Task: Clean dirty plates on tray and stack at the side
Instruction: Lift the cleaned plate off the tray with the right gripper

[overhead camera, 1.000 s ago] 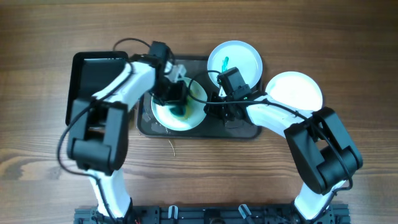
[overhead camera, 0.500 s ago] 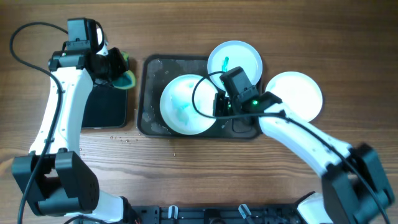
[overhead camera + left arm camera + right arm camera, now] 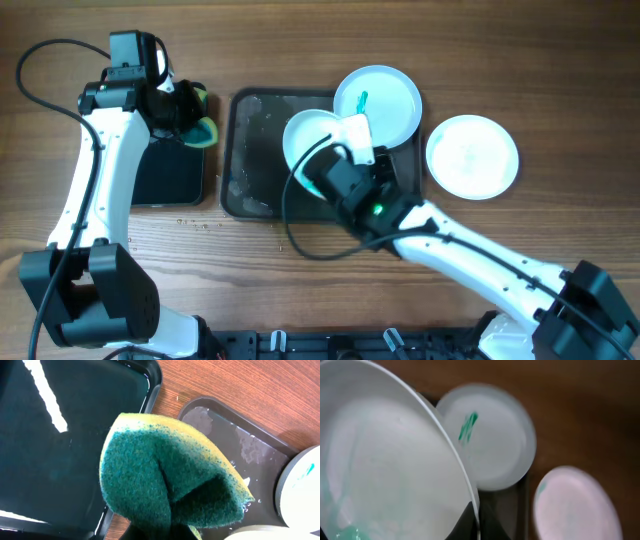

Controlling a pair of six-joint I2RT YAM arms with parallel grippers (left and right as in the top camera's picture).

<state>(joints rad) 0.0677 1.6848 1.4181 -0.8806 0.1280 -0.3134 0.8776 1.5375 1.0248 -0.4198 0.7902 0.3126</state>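
My right gripper (image 3: 477, 527) is shut on the rim of a white plate (image 3: 385, 460), which is raised and tilted over the dark grey tray (image 3: 245, 150). Faint teal smears show low on the held plate (image 3: 305, 135). A second plate (image 3: 378, 100) with a teal streak rests on the tray's far right corner. A third plate (image 3: 472, 157), white with a faint teal smear near its edge, lies on the table to the right of the tray. My left gripper (image 3: 182, 110) is shut on a green and yellow sponge (image 3: 165, 475) above the black tub (image 3: 165, 165); the sponge hides its fingers.
The black tub (image 3: 50, 435) stands just left of the tray (image 3: 225, 435), with a narrow strip of wood between them. Water drops lie on the wood in front of the tub. Cables loop round both arms.
The left arm carried the sponge from the plate on the tray to above the tub, then stayed still. The right gripper has lifted and tilted the wiped plate off the tray.
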